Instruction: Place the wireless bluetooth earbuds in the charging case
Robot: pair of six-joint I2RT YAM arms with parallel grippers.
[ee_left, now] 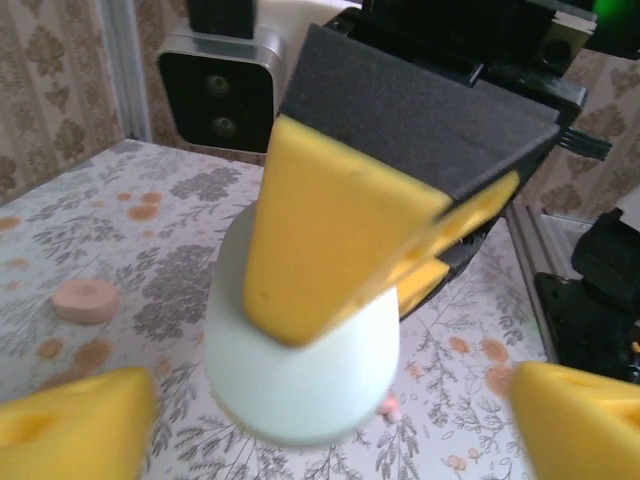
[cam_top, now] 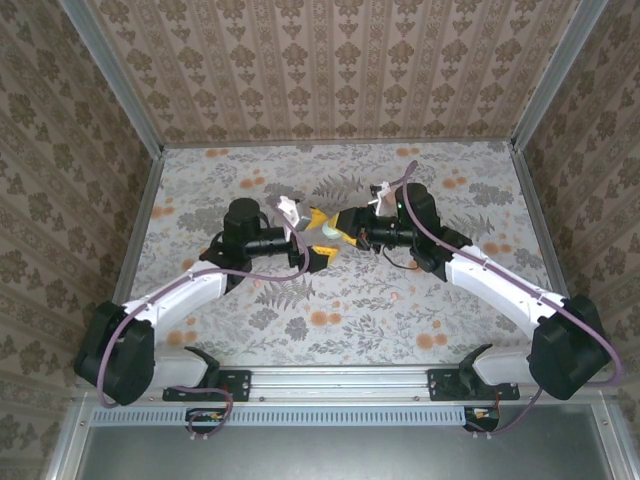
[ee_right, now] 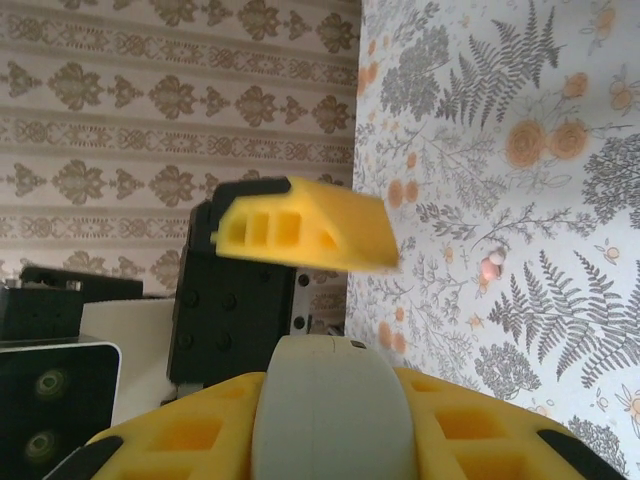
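Note:
The pale mint charging case [ee_left: 300, 375] hangs above the table, lid closed. My right gripper [ee_right: 330, 420] is shut on the charging case [ee_right: 330, 400], one yellow finger lying across its front in the left wrist view. My left gripper [ee_left: 320, 425] is open, its yellow fingertips [ee_left: 70, 425] wide on either side of the case and off it. In the top view the two grippers meet at mid-table around the case [cam_top: 328, 230]. One tiny pink earbud [ee_left: 390, 405] lies on the floral tabletop below the case; the right wrist view shows the other earbud [ee_right: 492, 265].
A flat round pink piece [ee_left: 85, 300] lies on the table to the left in the left wrist view. The floral table [cam_top: 400, 320] is fenced by patterned walls and aluminium posts. The right arm's camera housing [ee_left: 215, 95] sits close behind the case.

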